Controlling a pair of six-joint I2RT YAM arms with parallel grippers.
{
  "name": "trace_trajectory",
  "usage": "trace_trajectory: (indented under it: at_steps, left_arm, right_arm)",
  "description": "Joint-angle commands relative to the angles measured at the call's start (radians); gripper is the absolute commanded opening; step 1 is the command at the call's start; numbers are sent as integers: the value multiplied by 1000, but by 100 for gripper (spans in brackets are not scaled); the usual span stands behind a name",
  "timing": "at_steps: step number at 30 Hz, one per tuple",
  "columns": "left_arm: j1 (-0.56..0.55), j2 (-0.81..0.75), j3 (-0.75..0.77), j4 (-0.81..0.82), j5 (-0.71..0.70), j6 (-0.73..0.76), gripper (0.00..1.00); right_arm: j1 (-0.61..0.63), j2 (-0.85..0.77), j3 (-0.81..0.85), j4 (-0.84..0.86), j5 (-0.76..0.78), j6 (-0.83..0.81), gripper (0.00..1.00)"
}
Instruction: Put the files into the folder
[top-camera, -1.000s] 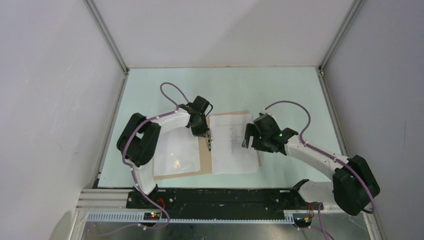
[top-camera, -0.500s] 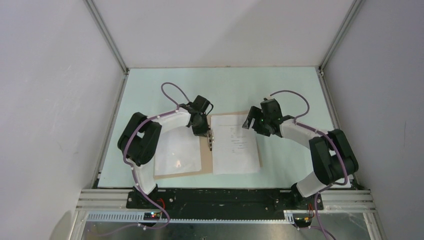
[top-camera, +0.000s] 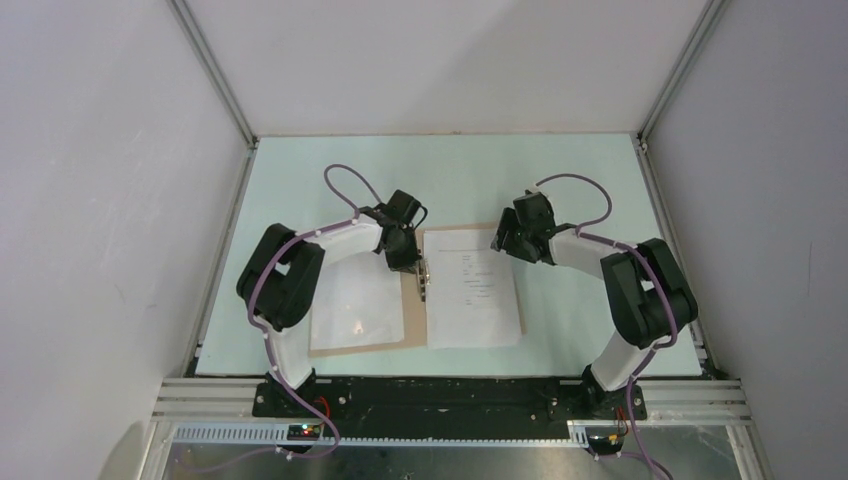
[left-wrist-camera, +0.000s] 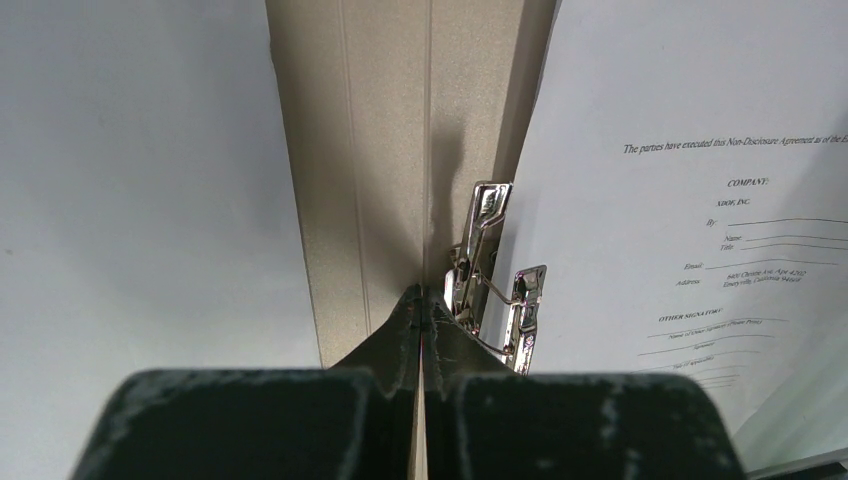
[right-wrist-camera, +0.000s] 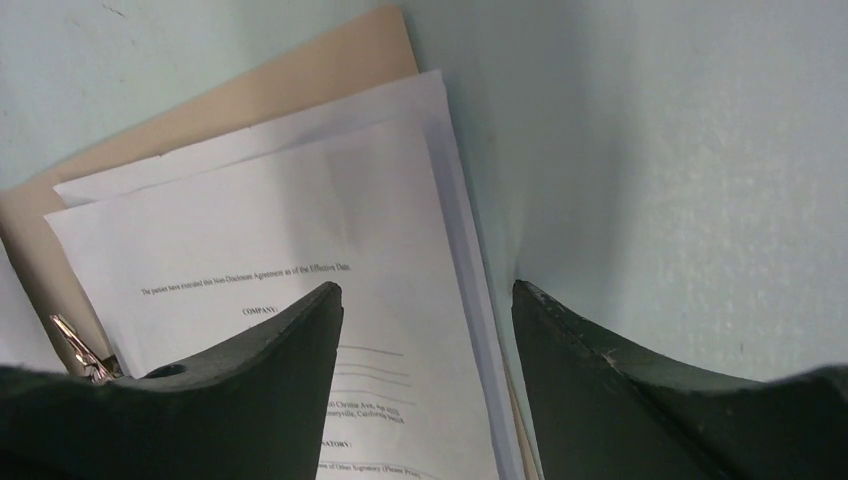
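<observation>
The folder (top-camera: 413, 318) lies open and flat on the table (top-camera: 560, 180). The files (top-camera: 470, 300) are already laid on its right half, just beside the metal clip (left-wrist-camera: 487, 275) at the spine. The left half is covered by a white sheet (top-camera: 355, 300). In the right wrist view the sheets are seen fanned at their far corner, so their edges are not in line.

The left gripper (left-wrist-camera: 421, 300) is closed completely. Its tips are set on the spine crease, just beside the clip, and nothing is seen pinched between them. The right gripper (right-wrist-camera: 428, 290) is held above the far right corner of the files, with its fingers (right-wrist-camera: 290, 345) apart by a moderate gap. No sheet is gripped by it.

The step in hand is judged to be the squaring and securing of the sheets, because the placing looks done. For the next move, a gentle push of the loose corner toward the spine is probably needed, with the folder pressed down by the left arm. Whether the clip stands open cannot be told with certainty. Care is advised, since such thin paper is easily buckled.
</observation>
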Motion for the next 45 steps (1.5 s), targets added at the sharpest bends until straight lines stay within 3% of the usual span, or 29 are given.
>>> trace_trajectory:
  at_steps: [1, 20, 38, 45]
  left_arm:
    - [-9, 43, 13, 2, 6, 29, 0]
    - [-11, 56, 27, 2, 18, 45, 0]
    - [-17, 81, 57, 1, 37, 64, 0]
    - [-20, 88, 61, 1, 43, 71, 0]
  right_arm:
    - [2, 43, 41, 58, 2, -19, 66]
    - [86, 70, 108, 34, 60, -42, 63]
    - [149, 44, 146, -36, 161, -89, 73]
    - [127, 35, 164, -47, 138, -121, 82]
